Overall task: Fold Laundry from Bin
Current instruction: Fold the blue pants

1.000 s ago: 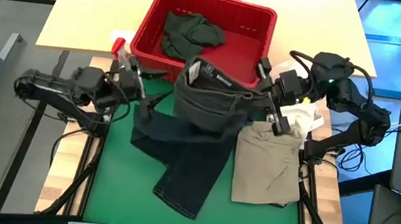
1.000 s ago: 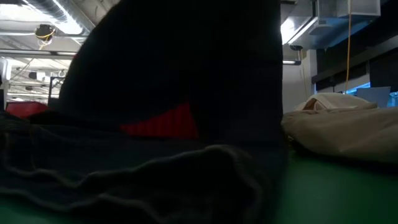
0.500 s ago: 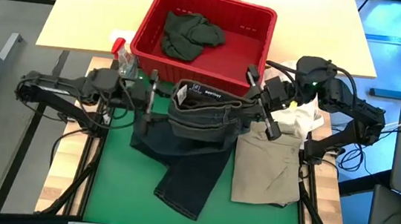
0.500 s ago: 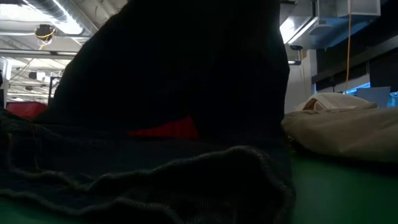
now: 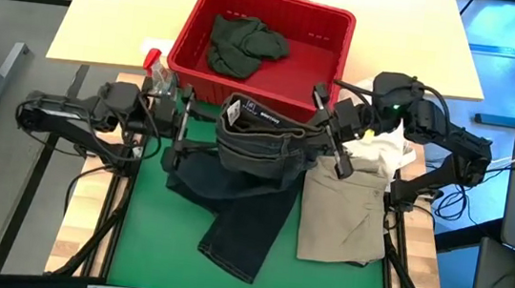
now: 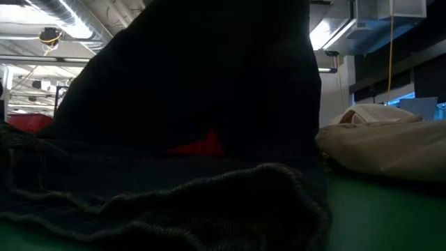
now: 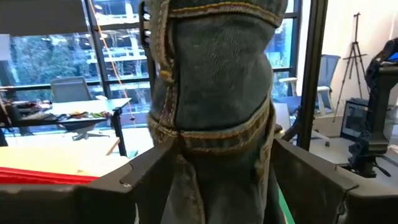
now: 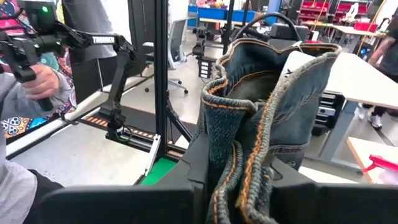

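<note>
Hanging between the two arms, the dark jeans (image 5: 258, 139) have their waistband lifted just in front of the red bin (image 5: 332, 32), legs trailing onto the green mat (image 5: 338, 287); the right gripper (image 5: 328, 140) pinches one end of the waistband. The left gripper (image 5: 180, 136) sits at the other end, fingers (image 7: 134, 174) closed on the denim; another dark garment (image 5: 241, 44) lies in the bin, and the khaki one (image 5: 341, 215) rests flat beside the jeans.

White cloth bundle (image 5: 383, 153) beside green mat (image 5: 339, 282); possibly spray bottle (image 5: 157, 68).

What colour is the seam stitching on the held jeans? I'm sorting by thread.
Orange-tan stitching on the jeans, clearest in the right wrist view.
</note>
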`<state>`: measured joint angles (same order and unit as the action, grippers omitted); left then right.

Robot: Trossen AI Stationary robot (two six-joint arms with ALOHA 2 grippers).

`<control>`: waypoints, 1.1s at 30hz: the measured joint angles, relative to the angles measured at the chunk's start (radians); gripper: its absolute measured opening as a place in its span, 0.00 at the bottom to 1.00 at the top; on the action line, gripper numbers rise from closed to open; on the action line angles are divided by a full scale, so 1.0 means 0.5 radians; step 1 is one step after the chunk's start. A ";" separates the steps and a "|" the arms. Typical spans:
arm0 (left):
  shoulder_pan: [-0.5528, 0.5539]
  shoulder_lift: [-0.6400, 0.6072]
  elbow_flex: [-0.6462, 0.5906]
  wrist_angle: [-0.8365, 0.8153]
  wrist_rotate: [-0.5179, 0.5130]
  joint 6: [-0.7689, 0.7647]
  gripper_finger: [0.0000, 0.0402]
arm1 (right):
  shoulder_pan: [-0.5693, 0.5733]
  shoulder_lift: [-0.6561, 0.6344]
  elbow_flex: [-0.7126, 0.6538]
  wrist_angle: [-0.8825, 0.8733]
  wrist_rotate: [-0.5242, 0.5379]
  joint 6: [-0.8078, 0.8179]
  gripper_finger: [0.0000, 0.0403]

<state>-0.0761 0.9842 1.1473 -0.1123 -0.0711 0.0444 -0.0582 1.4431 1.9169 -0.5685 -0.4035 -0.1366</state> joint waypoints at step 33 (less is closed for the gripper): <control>0.049 0.232 0.673 0.277 -0.271 0.757 0.09 | 0.000 0.067 0.319 0.425 1.068 -0.799 0.12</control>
<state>-0.0516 1.1004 1.4840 0.0264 -0.2064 0.4230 -0.0582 1.4768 2.0763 -0.3560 0.1303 -0.5359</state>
